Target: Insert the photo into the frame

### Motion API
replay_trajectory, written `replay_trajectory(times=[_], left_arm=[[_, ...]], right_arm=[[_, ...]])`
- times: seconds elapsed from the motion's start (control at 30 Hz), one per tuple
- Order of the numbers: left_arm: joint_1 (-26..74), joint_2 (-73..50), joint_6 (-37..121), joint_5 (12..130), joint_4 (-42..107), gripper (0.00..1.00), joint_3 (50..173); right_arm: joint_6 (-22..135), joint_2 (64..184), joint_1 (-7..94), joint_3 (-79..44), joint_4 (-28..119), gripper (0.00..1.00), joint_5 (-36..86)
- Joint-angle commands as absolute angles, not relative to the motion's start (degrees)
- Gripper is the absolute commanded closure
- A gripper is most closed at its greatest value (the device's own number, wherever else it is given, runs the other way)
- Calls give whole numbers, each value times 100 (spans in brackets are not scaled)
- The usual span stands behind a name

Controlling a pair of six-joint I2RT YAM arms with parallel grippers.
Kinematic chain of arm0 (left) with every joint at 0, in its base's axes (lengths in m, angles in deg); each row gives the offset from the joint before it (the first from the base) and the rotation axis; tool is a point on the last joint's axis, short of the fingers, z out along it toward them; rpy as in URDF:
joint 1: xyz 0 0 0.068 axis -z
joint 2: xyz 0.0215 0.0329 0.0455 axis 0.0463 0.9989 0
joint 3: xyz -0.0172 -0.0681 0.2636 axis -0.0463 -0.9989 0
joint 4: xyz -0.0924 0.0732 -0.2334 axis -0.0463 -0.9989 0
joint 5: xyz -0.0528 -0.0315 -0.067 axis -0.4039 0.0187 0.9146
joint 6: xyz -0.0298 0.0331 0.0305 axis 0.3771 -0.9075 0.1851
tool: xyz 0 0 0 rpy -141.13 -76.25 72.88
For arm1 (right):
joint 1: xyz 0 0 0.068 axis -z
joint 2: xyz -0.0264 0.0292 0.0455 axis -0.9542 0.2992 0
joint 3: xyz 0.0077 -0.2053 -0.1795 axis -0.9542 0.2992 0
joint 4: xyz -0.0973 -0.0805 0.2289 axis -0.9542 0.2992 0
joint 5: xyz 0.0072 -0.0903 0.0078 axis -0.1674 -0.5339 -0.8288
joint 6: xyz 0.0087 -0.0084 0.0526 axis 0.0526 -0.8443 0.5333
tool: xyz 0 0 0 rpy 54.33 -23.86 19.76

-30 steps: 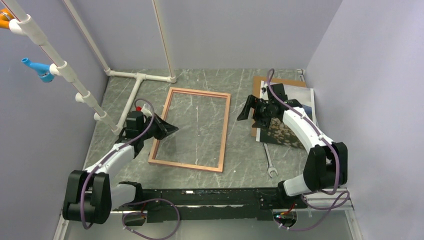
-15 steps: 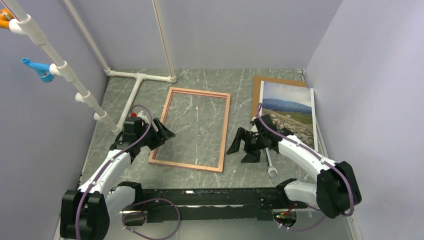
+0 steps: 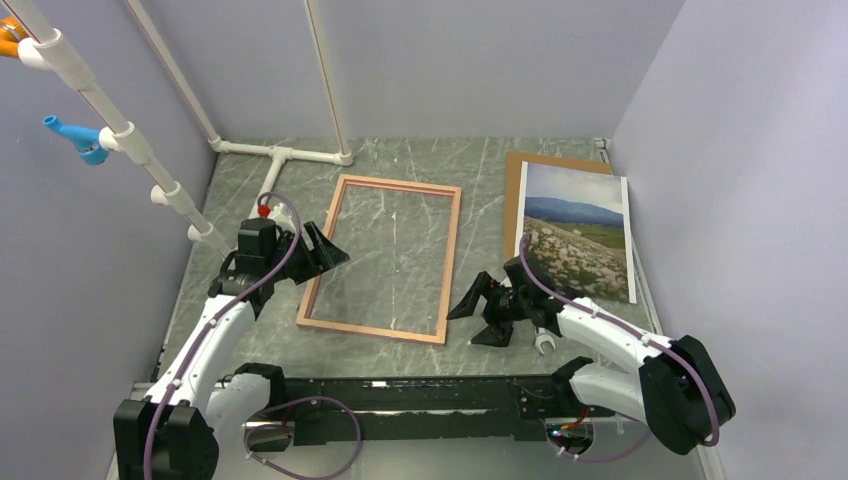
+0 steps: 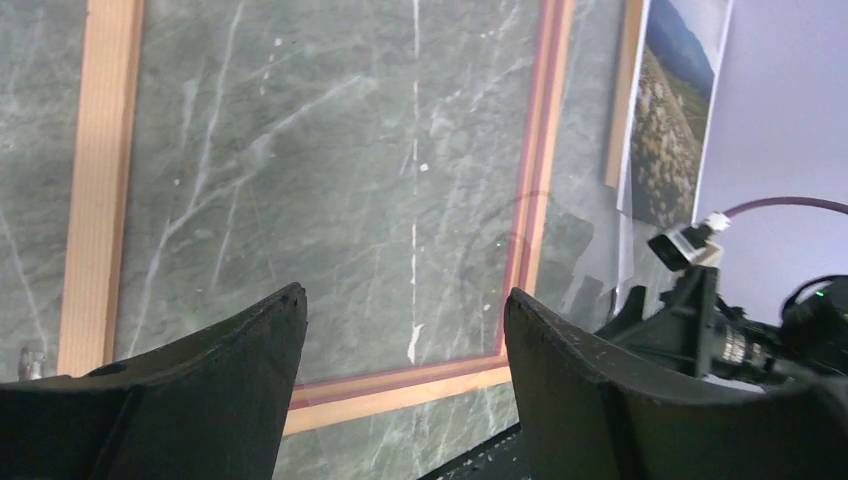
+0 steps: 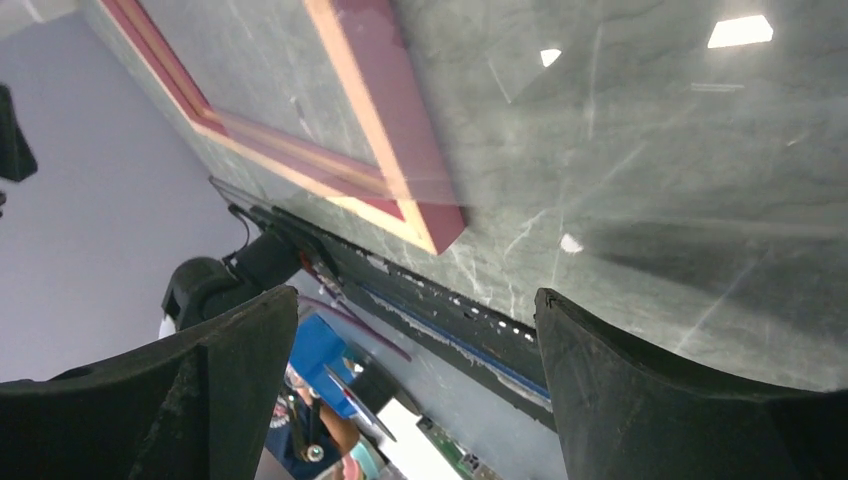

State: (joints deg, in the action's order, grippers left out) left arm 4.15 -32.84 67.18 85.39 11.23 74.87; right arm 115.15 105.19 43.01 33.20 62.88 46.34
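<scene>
The frame, thin pinkish light wood, lies flat mid-table with bare marble showing through it. My left gripper is open at its left rail, and that wrist view looks across the frame to the photo. The photo, a landscape print lying face up, rests on a brown backing board at the right. My right gripper is open and empty just off the frame's near right corner, left of the photo's near edge.
A wrench lies near the right arm, partly hidden under it. White PVC pipe runs along the table at the back left. Lilac walls close in the back and both sides. The black base rail lines the near edge.
The left gripper has opened and drawn slightly back at the frame's left rail. The right arm has swung across the photo toward the near edge, uncovering most of the print.
</scene>
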Motion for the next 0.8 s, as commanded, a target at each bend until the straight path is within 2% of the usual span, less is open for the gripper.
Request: replay_trajectory(times=[0.0, 0.13, 0.4, 0.63, 0.77], left_arm=[[385, -3354, 6655, 9018, 1186, 25, 7746], [385, -3296, 6702, 9270, 1170, 26, 7739], [385, -3474, 6652, 9232, 1017, 26, 7628], [385, -3346, 6655, 9305, 1120, 26, 7498], [385, -3298, 6617, 9319, 1104, 27, 7495]], right_arm=[[11934, 10766, 4340, 3584, 5486, 11, 4291], [11697, 11212, 4677, 3415, 5260, 11, 4133], [10052, 12190, 6318, 1762, 5883, 11, 4180], [9191, 13822, 6469, -421, 6335, 12, 4433], [8832, 14247, 6473, -720, 7027, 10, 3923]])
